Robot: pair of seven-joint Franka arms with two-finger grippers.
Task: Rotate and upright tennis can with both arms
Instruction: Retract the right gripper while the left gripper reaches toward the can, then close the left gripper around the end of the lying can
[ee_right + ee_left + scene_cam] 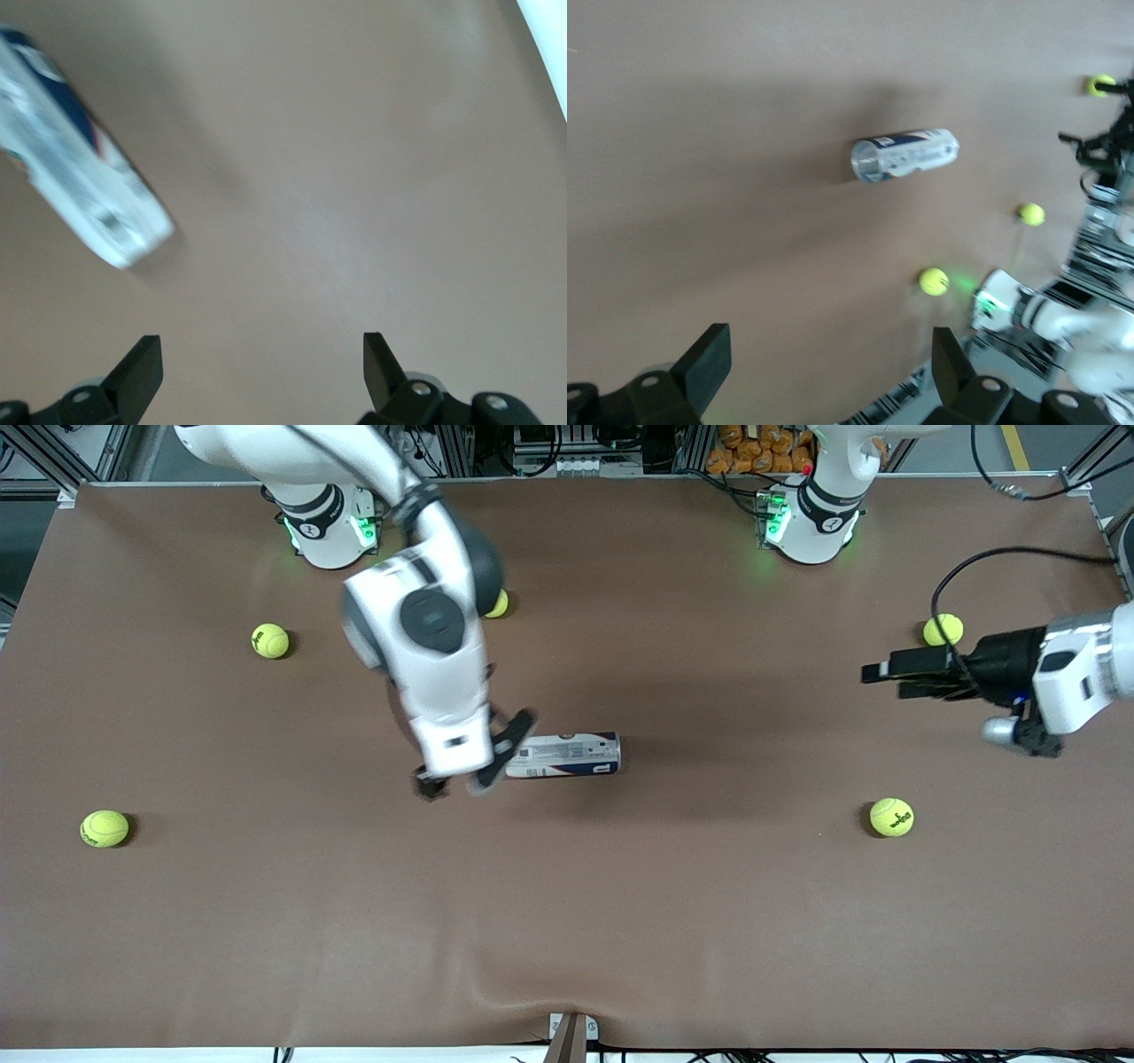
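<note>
Brown matting covers the whole table (pixel 620 921) in my front view, with yellow-green tennis balls scattered well apart on it. Mid-table lies the tennis can (pixel 563 756), a slim tube with a white and dark blue label, flat on its side and lined up along the table's length. My right gripper (pixel 478 766), black and two-fingered, hangs over the can's end toward the right arm's side, fingers spread wide and holding nothing. The left gripper (pixel 886 675) moves over the left arm's end of the table, near a ball (pixel 943 630), wide open and empty too.

From the left wrist, I see the can (pixel 904 154) well off on bare matting, its silvery-rimmed end facing me; I cannot tell what is in it. Both fingertips (pixel 707 359) stand apart with nothing between them.

From the right wrist, the can (pixel 75 177) lies close by, outside the open fingers (pixel 139 365).

I judge it light, stiff-walled, smooth and ready to roll, so I'd pinch across the body near an end and tip it.
</note>
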